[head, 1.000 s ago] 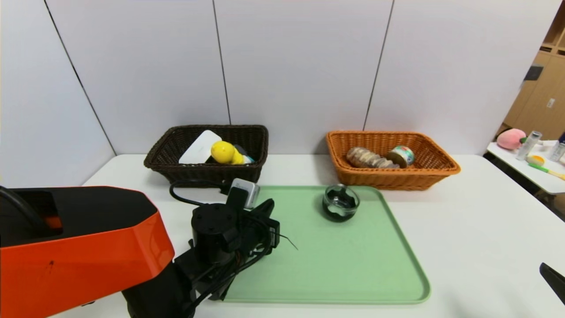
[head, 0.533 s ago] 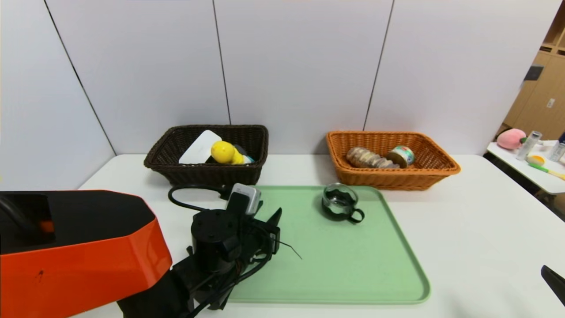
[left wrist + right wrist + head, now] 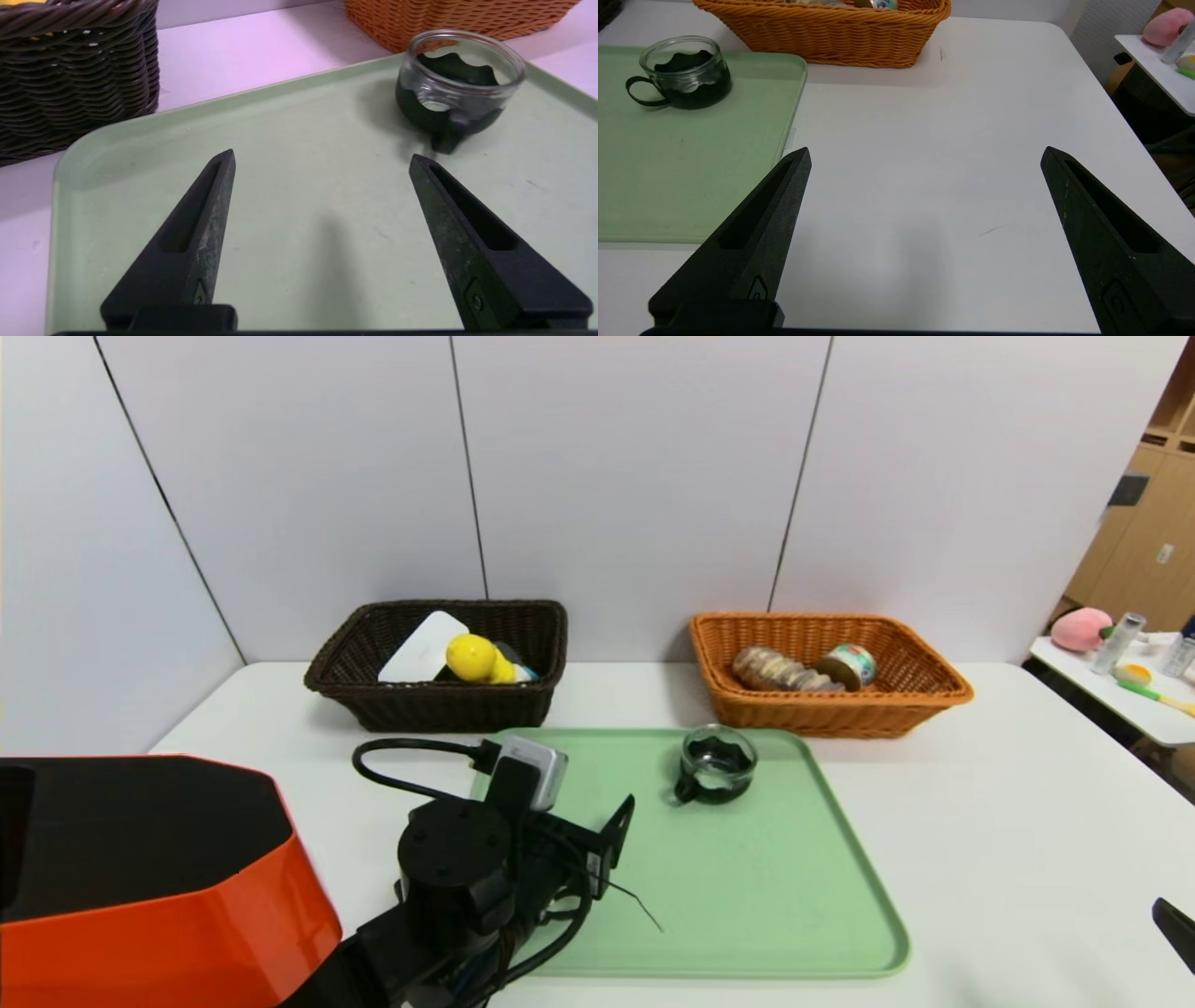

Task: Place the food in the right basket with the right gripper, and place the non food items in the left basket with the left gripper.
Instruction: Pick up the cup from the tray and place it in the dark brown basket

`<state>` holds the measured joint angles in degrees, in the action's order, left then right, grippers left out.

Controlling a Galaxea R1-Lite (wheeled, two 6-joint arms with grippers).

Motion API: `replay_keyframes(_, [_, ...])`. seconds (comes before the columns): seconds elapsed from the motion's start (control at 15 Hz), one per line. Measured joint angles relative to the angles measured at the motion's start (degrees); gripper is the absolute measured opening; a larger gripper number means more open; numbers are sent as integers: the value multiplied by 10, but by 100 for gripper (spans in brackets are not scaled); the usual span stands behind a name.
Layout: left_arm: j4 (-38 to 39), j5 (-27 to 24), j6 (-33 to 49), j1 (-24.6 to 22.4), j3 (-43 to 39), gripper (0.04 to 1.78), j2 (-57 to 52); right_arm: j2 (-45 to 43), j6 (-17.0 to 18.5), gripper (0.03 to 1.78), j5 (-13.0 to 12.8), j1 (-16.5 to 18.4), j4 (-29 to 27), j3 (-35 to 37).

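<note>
At the far left of the white tabletop [image 3: 980, 821], against the grey panelled wall, sits the dark basket [image 3: 439, 695] holding a white box [image 3: 420, 649] and yellow duck [image 3: 476, 658]. My left gripper [image 3: 322, 161] hovers over the green tray [image 3: 747, 896], fingers spread wide and holding nothing, the glass cup [image 3: 717, 763] upright just ahead on the tray. Rightward, the orange basket [image 3: 831, 714] holds the bread roll [image 3: 780, 670] and tin [image 3: 850, 665]. My right gripper [image 3: 924, 156] hangs over bare tabletop, fingers wide apart, empty. Beyond stands a side table [image 3: 1120, 695].
</note>
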<state>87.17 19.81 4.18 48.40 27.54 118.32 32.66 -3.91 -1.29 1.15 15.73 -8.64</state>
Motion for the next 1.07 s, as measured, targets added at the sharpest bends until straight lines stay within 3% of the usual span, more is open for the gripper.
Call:
replay_keyframes(0.53, [0, 21, 2, 89, 13, 158, -10, -1, 0, 170, 0, 0, 0, 0])
replay_keyframes(1.07, [0, 11, -5, 112, 124, 166, 68, -2, 1, 170, 11, 0, 1, 4])
